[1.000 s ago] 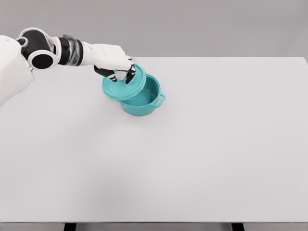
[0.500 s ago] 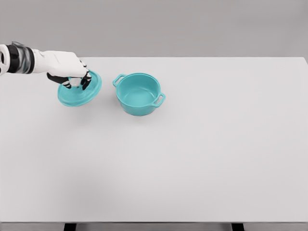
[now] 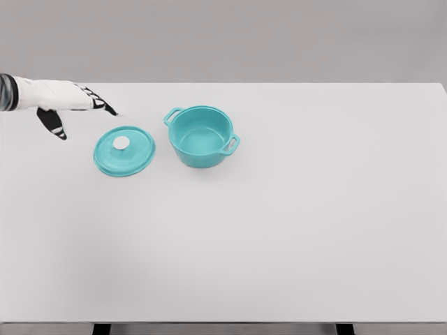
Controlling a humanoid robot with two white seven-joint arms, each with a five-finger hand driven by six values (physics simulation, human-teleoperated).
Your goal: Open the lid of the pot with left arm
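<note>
A: Where is the lid now?

B: Flat on the white surface, knob up, just beside the open teal pot on its left. Half a second ago the left hand still carried it, tilted.

A: And the hand?

B: It has let go and pulled back toward the left edge, fingers spread, holding nothing. The pot stands uncovered, so the task looks essentially finished.
</note>
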